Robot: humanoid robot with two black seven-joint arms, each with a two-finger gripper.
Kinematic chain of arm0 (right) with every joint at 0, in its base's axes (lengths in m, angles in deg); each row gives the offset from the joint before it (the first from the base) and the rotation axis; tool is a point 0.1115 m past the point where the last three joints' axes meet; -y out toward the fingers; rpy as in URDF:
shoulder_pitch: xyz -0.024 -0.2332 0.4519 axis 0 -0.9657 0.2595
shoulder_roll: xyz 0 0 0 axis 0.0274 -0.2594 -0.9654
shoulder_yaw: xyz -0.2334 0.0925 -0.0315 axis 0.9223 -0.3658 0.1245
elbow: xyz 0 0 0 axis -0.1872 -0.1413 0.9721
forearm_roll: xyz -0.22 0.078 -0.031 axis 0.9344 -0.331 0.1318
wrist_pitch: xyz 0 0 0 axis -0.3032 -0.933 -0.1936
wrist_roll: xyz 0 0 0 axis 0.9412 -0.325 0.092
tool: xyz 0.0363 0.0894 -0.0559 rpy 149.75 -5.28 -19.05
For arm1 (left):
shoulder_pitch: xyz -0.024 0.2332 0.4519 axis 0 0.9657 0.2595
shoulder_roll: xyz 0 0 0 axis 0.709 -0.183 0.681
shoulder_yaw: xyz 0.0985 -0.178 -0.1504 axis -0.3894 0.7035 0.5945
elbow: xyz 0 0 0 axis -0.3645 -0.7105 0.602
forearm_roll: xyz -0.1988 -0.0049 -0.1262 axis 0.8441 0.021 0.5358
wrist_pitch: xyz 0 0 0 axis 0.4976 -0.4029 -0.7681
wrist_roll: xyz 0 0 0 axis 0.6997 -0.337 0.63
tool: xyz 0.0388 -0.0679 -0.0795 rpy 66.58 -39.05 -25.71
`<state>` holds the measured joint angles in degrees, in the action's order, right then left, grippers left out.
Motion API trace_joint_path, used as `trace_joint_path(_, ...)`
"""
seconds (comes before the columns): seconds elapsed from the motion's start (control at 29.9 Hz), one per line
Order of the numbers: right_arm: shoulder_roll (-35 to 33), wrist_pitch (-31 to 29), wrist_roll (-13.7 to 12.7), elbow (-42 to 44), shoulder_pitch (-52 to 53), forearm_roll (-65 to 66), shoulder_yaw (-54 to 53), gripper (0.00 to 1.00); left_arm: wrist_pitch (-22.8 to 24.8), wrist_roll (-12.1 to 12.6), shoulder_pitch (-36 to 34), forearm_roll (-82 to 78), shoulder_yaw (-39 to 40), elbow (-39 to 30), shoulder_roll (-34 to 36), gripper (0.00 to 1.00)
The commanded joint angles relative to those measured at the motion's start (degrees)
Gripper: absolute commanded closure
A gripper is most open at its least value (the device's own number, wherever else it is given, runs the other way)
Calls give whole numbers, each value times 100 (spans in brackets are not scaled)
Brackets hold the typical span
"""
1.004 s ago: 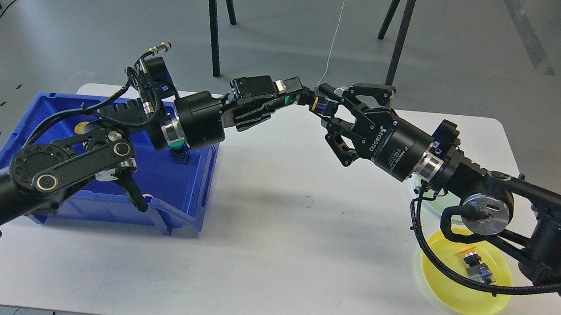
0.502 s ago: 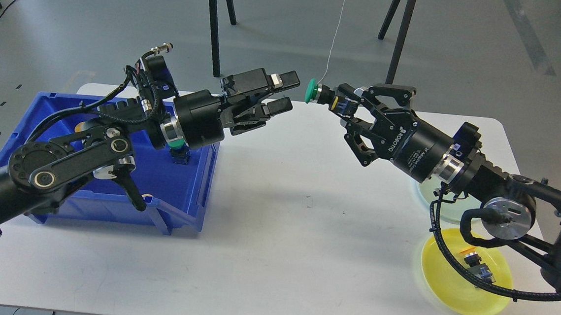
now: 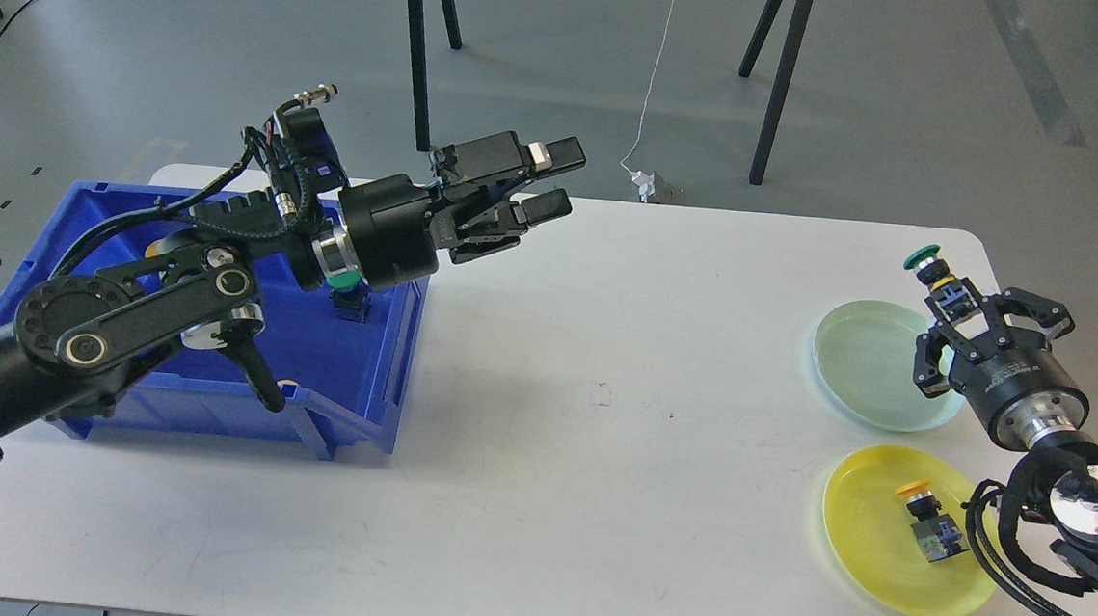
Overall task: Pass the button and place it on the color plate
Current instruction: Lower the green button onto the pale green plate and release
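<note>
My right gripper is shut on a green-capped button and holds it tilted on its side over the far right edge of the pale green plate. A yellow plate lies in front of it with a yellow-capped button on it. My left gripper is open and empty, held above the table just right of the blue bin. Another green button sits in the bin, partly hidden by my left wrist.
The blue bin stands at the table's left and my left arm reaches across it. Both plates lie near the right edge of the white table. Black stand legs rise from the floor behind the table.
My left gripper let go of the green button and opened. My right gripper took it and carried it far right and down to the pale green plate.
</note>
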<state>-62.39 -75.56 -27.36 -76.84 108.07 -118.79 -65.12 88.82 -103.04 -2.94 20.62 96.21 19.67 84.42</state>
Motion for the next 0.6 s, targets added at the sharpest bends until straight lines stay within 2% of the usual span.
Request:
trace_joint_path(0.0,139,723,-157,226,66,-37,65,97,6,1,6,0,2,-7,1,15)
trace_joint_path(0.17,613,1207,-500,805,435,16,100,94,-3,1,6,0,2,-7,1,15)
trace_joint_path(0.27,894,1216,-746,1105,497,226,109,75,-3,1,6,9,2,-7,1,15)
trace_joint_path(0.33,1009,1234,-791,1141,523,376,109,63,-3,1,6,9,2,-7,10,15)
trace_joint_path(0.4,1044,1251,-791,1141,558,438,109,35,-3,1,6,9,2,-7,10,15)
trace_joint_path(0.43,1044,1234,-791,1132,558,447,109,9,-3,1,6,9,2,-7,10,15)
trace_joint_path(0.47,1044,1234,-782,1132,567,447,109,1,-3,1,6,9,2,-7,10,15)
trace_joint_path(0.57,1044,1225,-764,1062,576,482,109,0,-29,1,6,17,2,2,1,15)
